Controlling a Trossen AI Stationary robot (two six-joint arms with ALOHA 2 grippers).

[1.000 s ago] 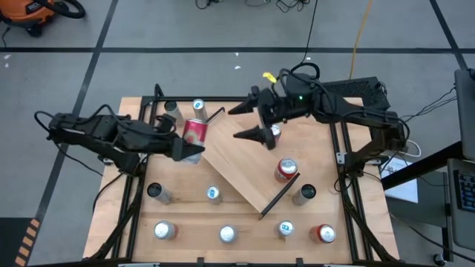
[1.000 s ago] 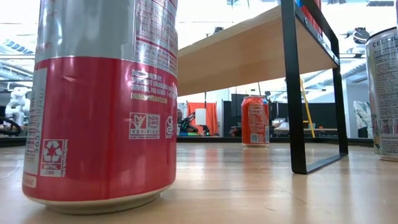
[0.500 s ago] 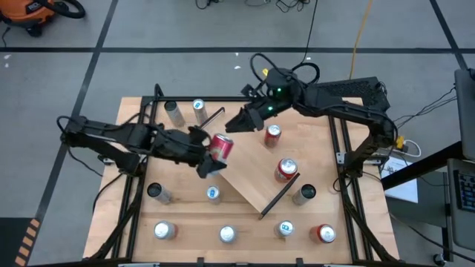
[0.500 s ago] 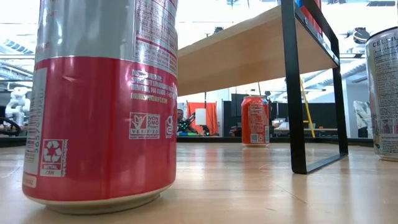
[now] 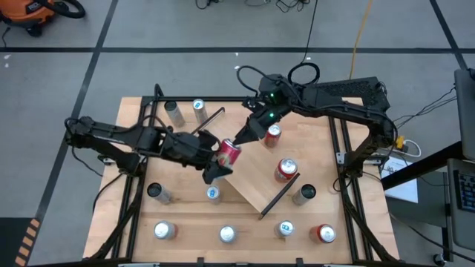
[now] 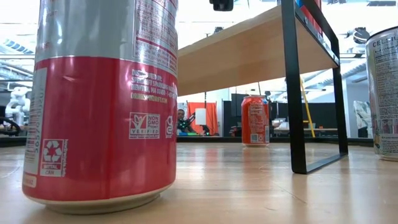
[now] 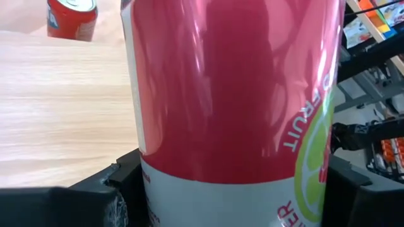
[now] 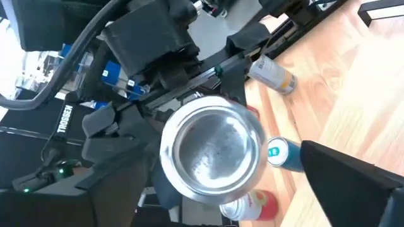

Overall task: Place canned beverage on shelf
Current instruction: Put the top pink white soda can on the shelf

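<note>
The left hand [image 5: 217, 159] held a pink can [image 5: 228, 151], tipped on its side, over the near-left edge of the shelf [image 5: 256, 167]. The right hand [image 5: 241, 139] hung just beside the can's far end, with its fingers spread wide and nothing in them. One red can [image 5: 286, 170] stood on the shelf. More cans stood around it on the bench [image 5: 245, 226].

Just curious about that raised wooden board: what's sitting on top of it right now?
One red can stands on the shelf. The left tool holds a pink can tilted above its edge, hiding the board beneath.
</note>
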